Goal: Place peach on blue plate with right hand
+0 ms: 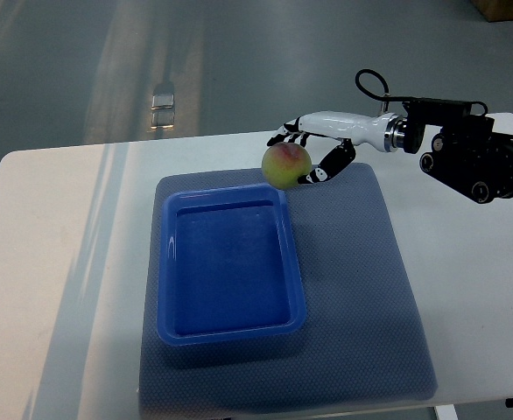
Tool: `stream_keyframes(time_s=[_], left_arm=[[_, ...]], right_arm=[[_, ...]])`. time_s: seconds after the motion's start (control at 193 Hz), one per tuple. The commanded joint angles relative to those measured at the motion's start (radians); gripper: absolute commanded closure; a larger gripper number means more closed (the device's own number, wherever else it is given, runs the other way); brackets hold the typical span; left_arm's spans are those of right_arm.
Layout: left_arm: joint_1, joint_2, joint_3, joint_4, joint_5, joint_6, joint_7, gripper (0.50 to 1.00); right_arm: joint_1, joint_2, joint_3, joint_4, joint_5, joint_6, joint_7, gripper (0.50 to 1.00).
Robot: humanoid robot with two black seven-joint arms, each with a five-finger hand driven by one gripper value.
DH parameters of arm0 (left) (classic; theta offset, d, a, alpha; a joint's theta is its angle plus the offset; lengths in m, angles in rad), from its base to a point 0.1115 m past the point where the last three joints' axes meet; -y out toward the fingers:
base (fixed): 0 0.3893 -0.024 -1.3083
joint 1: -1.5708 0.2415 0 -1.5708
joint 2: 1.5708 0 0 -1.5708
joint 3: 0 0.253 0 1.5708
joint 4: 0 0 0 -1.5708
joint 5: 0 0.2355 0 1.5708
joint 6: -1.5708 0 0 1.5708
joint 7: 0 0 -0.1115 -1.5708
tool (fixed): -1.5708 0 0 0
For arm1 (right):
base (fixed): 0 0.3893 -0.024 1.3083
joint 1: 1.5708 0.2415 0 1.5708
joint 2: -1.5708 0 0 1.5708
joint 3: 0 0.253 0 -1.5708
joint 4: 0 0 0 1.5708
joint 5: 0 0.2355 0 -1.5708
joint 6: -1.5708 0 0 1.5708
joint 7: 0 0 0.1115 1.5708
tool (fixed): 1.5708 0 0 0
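While right hand (pixel 313 149) fingers curling round peach (pixel 285 165), hovering at blue plate (pixel 230 325) far corner; release pending.

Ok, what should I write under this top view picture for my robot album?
Right hand holds a peach just past the far right corner of the blue plate on a grey mat.

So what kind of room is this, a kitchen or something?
More likely a robot test lab: a plain white table on a bare grey floor, one grey mat with a blue rectangular plastic tray, and a robot hand holding a peach.
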Motion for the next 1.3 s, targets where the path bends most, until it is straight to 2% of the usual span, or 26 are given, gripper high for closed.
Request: stream_keyframes(time_s=[0.0,0.13,0.223,0.301,0.353,0.358,0.404,0.529,0.581,0.617,0.674,0.726,0.731,0.741,1.084,1.11,1.296], left_arm=[[0.0,0.0,0.0,0.0,0.0,0.002,0.0,0.5],[0.0,0.0,0.0,0.0,0.0,0.0,0.0,0.5],[-0.002,0.0,0.0,0.0,0.0,0.0,0.0,0.5],[0.0,0.0,-0.002,-0.002,0.0,0.0,0.001,0.5],[0.0,0.0,-0.002,-0.002,0.0,0.0,0.001,0.5],[-0.003,0.0,0.0,-0.002,0.0,0.0,0.001,0.5],[-0.006,0.0,0.0,-0.002,0.0,0.0,0.001,0.5],[-0.009,0.0,0.0,-0.002,0.0,0.0,0.003,0.5],[-0.009,0.0,0.0,-0.002,0.0,0.0,0.003,0.5],[-0.011,0.0,0.001,-0.002,0.0,0.0,0.006,0.5],[-0.011,0.0,0.001,-0.003,0.0,0.0,0.006,0.5],[-0.011,0.0,0.001,-0.003,0.0,0.0,0.006,0.5],[-0.011,0.0,0.003,-0.003,0.0,0.0,0.006,0.5],[-0.011,0.0,0.003,-0.003,0.0,0.0,0.006,0.5],[-0.011,0.0,0.001,-0.003,0.0,0.0,0.006,0.5],[-0.011,0.0,0.001,-0.003,0.0,0.0,0.006,0.5],[-0.012,0.0,0.003,-0.003,0.0,0.0,0.006,0.5]], right_arm=[[0.009,0.091,-0.003,-0.002,-0.002,0.001,0.0,0.885],[-0.002,0.166,-0.011,-0.003,-0.002,-0.008,0.0,0.865],[-0.004,0.176,-0.012,-0.005,-0.002,-0.01,0.0,0.861],[-0.016,0.191,-0.015,-0.014,-0.008,-0.007,0.0,0.816],[-0.016,0.191,-0.015,-0.014,-0.008,-0.007,0.0,0.816],[-0.025,0.192,-0.029,-0.025,-0.011,-0.007,0.0,0.779],[-0.027,0.192,-0.046,-0.032,-0.012,-0.008,0.0,0.74],[-0.042,0.192,-0.089,-0.034,-0.015,-0.007,0.0,0.677],[-0.042,0.192,-0.089,-0.034,-0.015,-0.007,0.0,0.677],[-0.051,0.192,-0.101,-0.035,-0.015,-0.007,0.0,0.64],[-0.056,0.192,-0.101,-0.035,-0.015,-0.007,0.0,0.611],[-0.056,0.192,-0.101,-0.035,-0.015,-0.007,0.0,0.611],[-0.056,0.192,-0.101,-0.035,-0.015,-0.005,0.0,0.581],[-0.056,0.192,-0.1,-0.035,-0.015,-0.005,0.0,0.575],[-0.04,0.15,-0.057,-0.039,0.029,0.001,0.0,0.572],[-0.039,0.111,-0.018,-0.037,0.078,0.012,0.0,0.572],[-0.046,0.061,0.034,-0.04,0.224,0.044,0.0,0.572]])
